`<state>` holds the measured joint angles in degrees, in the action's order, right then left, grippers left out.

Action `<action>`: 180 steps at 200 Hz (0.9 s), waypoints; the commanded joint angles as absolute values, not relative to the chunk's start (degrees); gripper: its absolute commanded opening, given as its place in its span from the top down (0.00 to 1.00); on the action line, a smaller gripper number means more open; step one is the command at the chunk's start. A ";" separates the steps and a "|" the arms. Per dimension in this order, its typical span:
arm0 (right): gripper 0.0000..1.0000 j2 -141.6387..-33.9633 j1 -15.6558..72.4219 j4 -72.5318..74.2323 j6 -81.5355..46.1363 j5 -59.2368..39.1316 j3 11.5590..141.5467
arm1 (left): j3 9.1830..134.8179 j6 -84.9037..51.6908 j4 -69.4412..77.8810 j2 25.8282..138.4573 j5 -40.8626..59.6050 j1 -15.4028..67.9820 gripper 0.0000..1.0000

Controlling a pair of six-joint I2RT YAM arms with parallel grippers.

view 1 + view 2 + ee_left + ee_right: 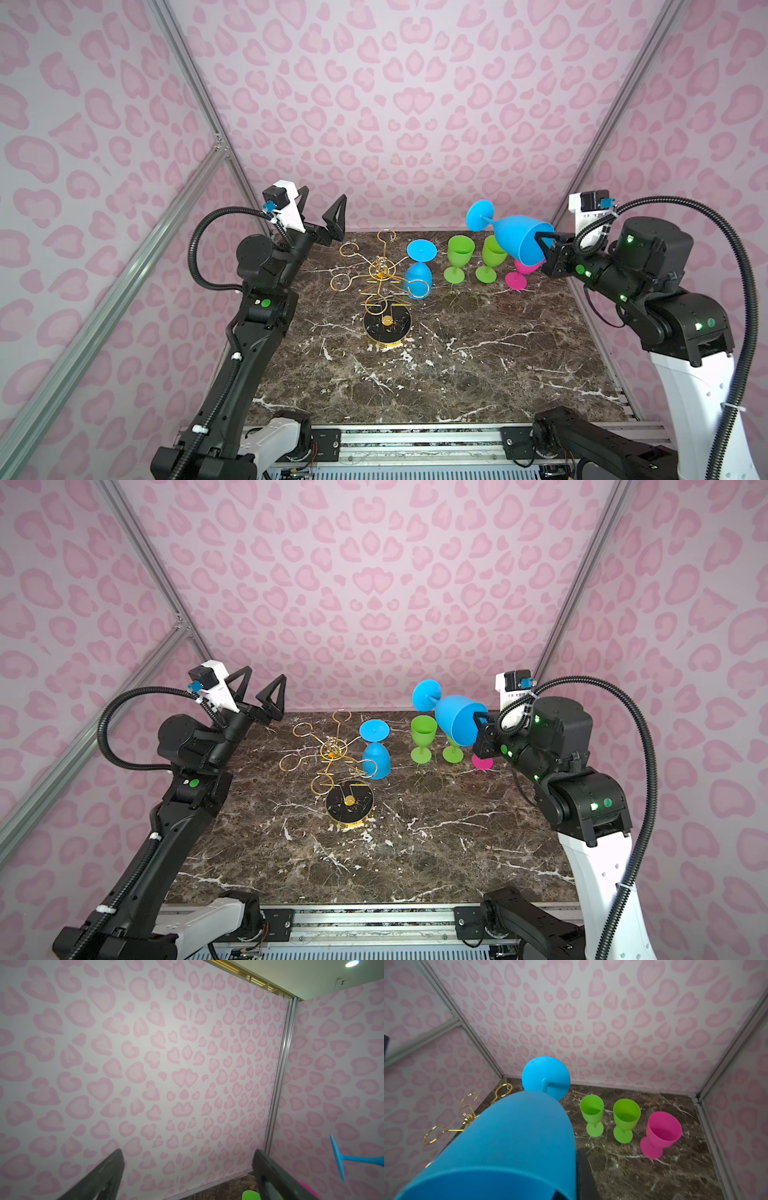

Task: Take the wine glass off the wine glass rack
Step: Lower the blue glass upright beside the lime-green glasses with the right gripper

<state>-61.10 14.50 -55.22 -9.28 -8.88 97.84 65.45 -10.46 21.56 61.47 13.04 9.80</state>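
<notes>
**Blue wine glass off the rack, held in the air by the right gripper**

The right gripper (543, 242) is pinched on the rim of the blue wine glass (519, 245). In the right wrist view, one dark finger (583, 1174) lies along the outside of the bowl. The glass hangs clear of the wine glass rack (384, 276) and is tipped nearly onto its side. In both top views its foot points to 10 o'clock and its mouth to 4 o'clock.

Taking the marble table (457, 374) as the dial, with 12 o'clock at the back wall, the held glass is at about 1 o'clock. It is above a row of upright glasses and hides part of the second green glass (493, 259) and the pink glass (517, 279). The green glass (460, 257) stands just beside those two, toward 9 o'clock.

The rack stands at about 9 o'clock from the table's middle, with its round black base (386, 328) on the marble. At 3 o'clock from its post is a second blue glass (419, 274), upside down with its foot uppermost. One wire loop crosses in front of its bowl. Whether it hangs from the wire or stands on the table cannot be told.

The left gripper (320, 212) is spread wide and raised at about 10 o'clock. In the left wrist view it faces the pink patterned wall (145, 1064).
</notes>
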 commanded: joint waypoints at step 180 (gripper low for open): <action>1.00 -91.08 17.59 -60.88 -6.18 0.76 88.74 | 51.50 -10.04 13.48 40.70 4.68 9.61 0.01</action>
<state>-85.78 17.74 -61.23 -7.81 -1.30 84.58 51.51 -10.02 13.96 41.12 4.73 9.72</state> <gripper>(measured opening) 0.048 0.992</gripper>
